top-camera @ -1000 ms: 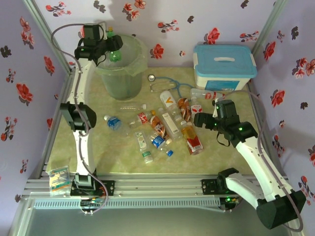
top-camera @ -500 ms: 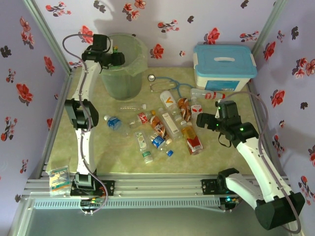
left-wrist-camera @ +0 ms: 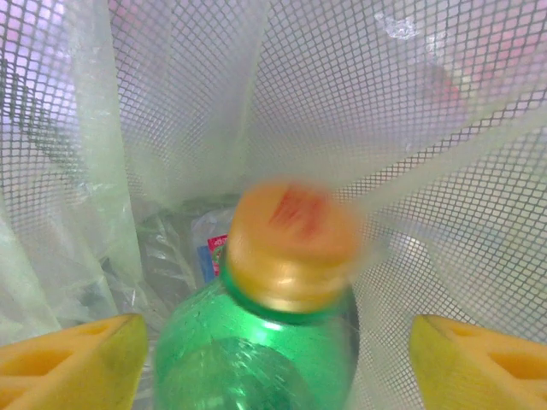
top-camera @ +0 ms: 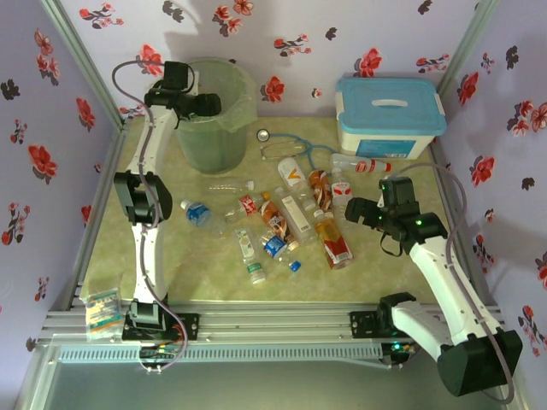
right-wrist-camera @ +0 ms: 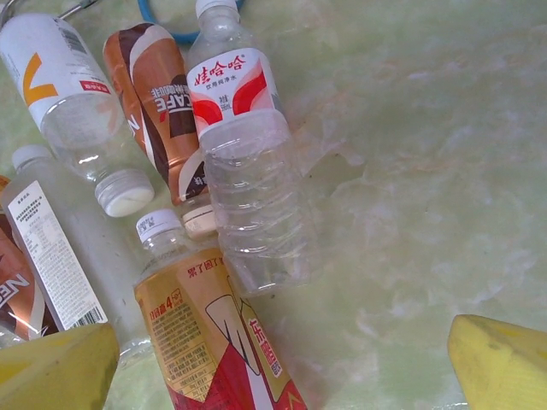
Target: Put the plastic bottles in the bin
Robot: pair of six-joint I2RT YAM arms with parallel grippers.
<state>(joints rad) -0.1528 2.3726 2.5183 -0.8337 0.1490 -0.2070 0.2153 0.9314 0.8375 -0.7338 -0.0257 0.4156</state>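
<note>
My left gripper hangs over the mouth of the bin, open. In the left wrist view a green bottle with an orange cap sits loose and blurred between the spread yellow fingers, inside the bin's mesh wall. Another bottle lies at the bin's bottom. Several plastic bottles lie in a pile mid-table. My right gripper stands open just right of the pile. Under it lie a clear bottle with a red-white label and an amber one.
A white box with a light-blue lid stands at the back right, a bottle lying against its front. A stethoscope lies between bin and box. A small packet rests at the near left corner. Flowered walls close three sides.
My left gripper lowered at the bin's mouth and its jaws opened, letting go of the green bottle. The right gripper drifted slightly to the right.
</note>
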